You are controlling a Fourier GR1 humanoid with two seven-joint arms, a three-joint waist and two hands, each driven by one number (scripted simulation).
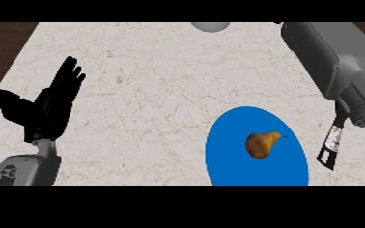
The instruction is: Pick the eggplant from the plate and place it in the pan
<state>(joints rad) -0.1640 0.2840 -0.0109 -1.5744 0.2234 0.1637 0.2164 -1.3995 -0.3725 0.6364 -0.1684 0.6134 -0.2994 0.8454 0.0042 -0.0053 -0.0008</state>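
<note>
**Now the fruit lies just inboard of my right robot hand**

Right now my right robot hand (333, 142) hangs just beyond the blue plate's (228, 162) outer rim; only narrow dark-and-white fingers show below the grey forearm, and I cannot tell whether they are spread or curled. The thing on the plate looks like a pear (261, 145), not an eggplant: brown-yellow, smooth, bulbous, its long axis slanting away from me toward that hand, stem end nearest it. My left robot hand (53, 101) rests open, fingers up, well apart across the veined marble worktop (157, 77). A grey rounded rim (209, 26), perhaps the pan, sits at the far edge.
</note>
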